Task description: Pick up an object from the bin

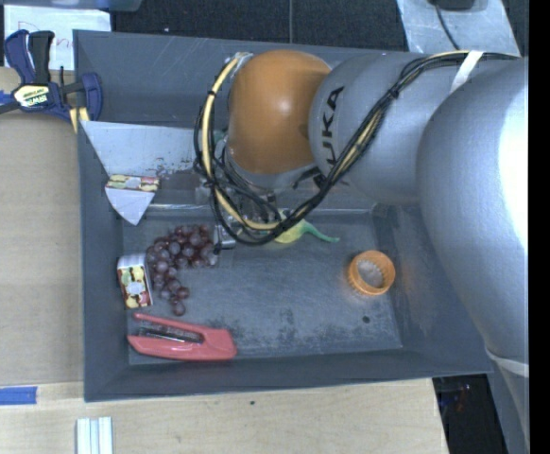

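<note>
One gripper (222,238) just right of the purple grape bunch (175,257), its state impossible to tell, orange tape roll (371,273) well right of the grapes, small printed box (133,284) touching their left.

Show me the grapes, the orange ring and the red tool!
grapes (174,256), camera view, middle of the dark purple bunch.
orange ring (355,274), camera view, left side of its rim.
red tool (185,345), camera view, middle of its long body.

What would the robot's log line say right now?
gripper: down in bin | beside: dark grape bunch | also near: yellow-green thing | holding: cannot tell
</note>
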Controlling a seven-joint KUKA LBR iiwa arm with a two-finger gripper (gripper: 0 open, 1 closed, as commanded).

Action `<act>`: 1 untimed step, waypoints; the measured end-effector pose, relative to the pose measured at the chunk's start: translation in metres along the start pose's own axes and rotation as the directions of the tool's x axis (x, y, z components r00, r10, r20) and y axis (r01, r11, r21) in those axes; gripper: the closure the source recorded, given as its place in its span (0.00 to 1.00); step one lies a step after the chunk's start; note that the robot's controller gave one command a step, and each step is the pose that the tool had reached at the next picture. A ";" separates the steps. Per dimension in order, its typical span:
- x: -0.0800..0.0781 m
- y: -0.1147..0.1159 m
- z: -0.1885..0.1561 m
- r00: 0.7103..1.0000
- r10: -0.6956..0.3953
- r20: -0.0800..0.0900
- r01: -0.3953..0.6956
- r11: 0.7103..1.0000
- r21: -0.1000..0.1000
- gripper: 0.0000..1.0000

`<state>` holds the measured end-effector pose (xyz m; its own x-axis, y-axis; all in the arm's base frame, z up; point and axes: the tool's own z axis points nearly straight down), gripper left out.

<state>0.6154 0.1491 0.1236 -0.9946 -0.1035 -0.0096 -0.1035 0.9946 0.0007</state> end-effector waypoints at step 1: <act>0.005 -0.004 -0.003 0.992 0.126 -0.003 -0.126 0.992 0.000 0.00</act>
<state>0.6110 0.1450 0.1262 -0.9997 0.0228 -0.0068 0.0228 0.9997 0.0018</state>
